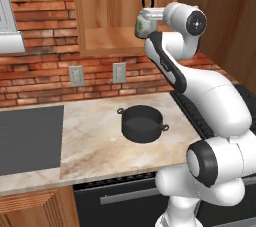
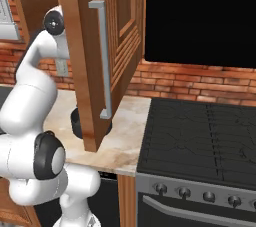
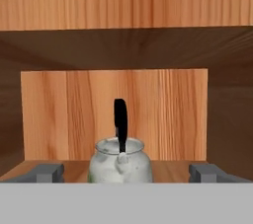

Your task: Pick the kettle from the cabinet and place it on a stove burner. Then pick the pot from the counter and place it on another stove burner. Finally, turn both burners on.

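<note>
Closest to my hand camera are the two dark fingertips (image 3: 47,172), standing as wide apart as they go with nothing gripped between them — the hand (image 3: 127,173) holds nothing. Between and just beyond them sits the kettle (image 3: 121,161), whitish with a green pattern, upright on the cabinet shelf (image 3: 170,168), its thin black handle (image 3: 120,122) arching straight up and its short spout turned toward me. I cannot tell whether the fingertips touch it; they look apart from its sides. Behind it is the cabinet's (image 1: 107,21) light wooden back panel, with a wooden board crossing above.

From the left base view I see the kettle on the open cabinet's shelf, with the arm's wrist reaching in right beside it. Below, on the beige marble table (image 1: 95,136), the dark pot (image 1: 142,123) stands upright and well apart from the cabinet, its two loop handles out to the sides. A dark grey panel (image 1: 30,138) lies at the table's left.

In the right base view the open cabinet door (image 2: 105,56) hangs in front — the black cooktop (image 2: 200,136) with its grates and steel knob front (image 2: 195,193) lies to the right.
</note>
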